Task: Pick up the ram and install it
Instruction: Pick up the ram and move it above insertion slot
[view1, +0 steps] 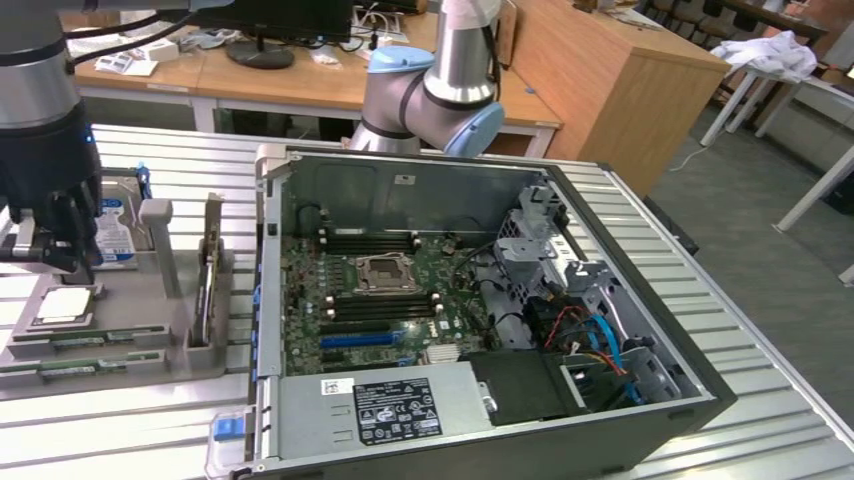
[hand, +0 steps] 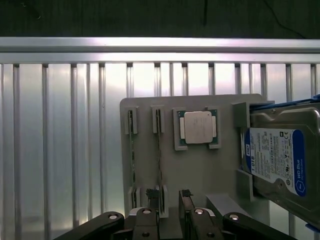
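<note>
Tool (hand: 169, 197) hung low over one end of a grey plastic holder tray (hand: 200, 175) that sat on the ribbed aluminium desk (hand: 60, 150). Its two dark fingers (hand: 186, 200) stood apart with bare tray between them and nothing clamped, so it was open and empty.

The ram (hand: 159, 155), a long thin green circuit-board stick, stood on edge in its tray slot. It ran lengthwise away from the tool, with its near end just beside the inner face of one finger. Couldn't tell whether they touched. A second thin green memory stick (hand: 131, 155) stood parallel in the next slot, further from the tool's centre line.

On the ram's other side, a square silver-lidded processor chip (hand: 199, 126) lay flat in its own recess. Beyond that, a silver hard drive with a blue-and-white label (hand: 280, 160) sat propped in a bracket at the tray's edge.

In the exterior view the dark arm (view1: 47, 150) came down over the tray at the exterior view's left. An open dark-grey computer case (view1: 694, 400) lay on the desk just beside the tray, toward the exterior view's right. Inside it were a green motherboard (view1: 314, 335), black empty memory slots (view1: 380, 243) and a blue expansion slot (view1: 358, 340). The ram was well apart from those slots, not yet installed.
</note>
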